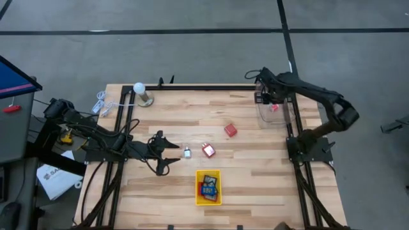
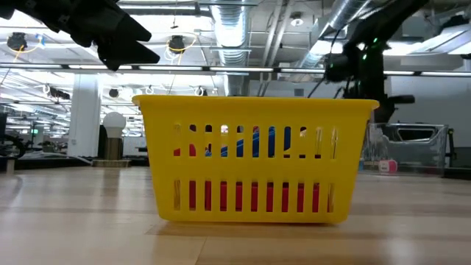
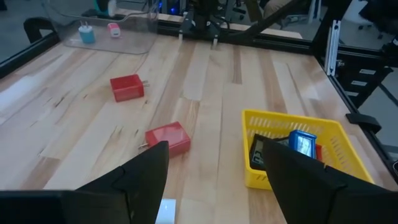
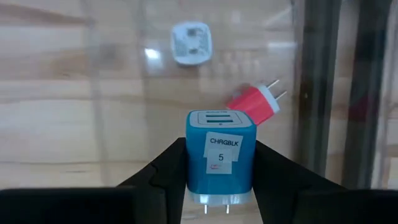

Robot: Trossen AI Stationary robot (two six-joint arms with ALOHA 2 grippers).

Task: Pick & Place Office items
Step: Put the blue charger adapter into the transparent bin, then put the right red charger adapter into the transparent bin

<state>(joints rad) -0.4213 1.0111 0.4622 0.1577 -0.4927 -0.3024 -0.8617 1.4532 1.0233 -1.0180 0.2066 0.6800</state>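
My right gripper is shut on a blue charger block with a white label, above a clear bin at the table's far right. In the bin lie a white charger and a pink one. My left gripper hangs open at the table's left middle, its fingers high above the wood and just short of a small white piece. Two red chargers lie flat on the wood. The yellow tray near the front edge holds blue, black and red items. My right gripper pinches the blue charger block by its two opposite sides, between the two fingers. The fingers point down from above. The block is lifted clear over the clear bin, its slotted face turned to one side and its prongs to the other.
A white ball on a metal stand is at the far left corner, with white cables beside it off the table. Black frame rails run along the far, left and right edges. Bare wood lies between the tray and the bin.
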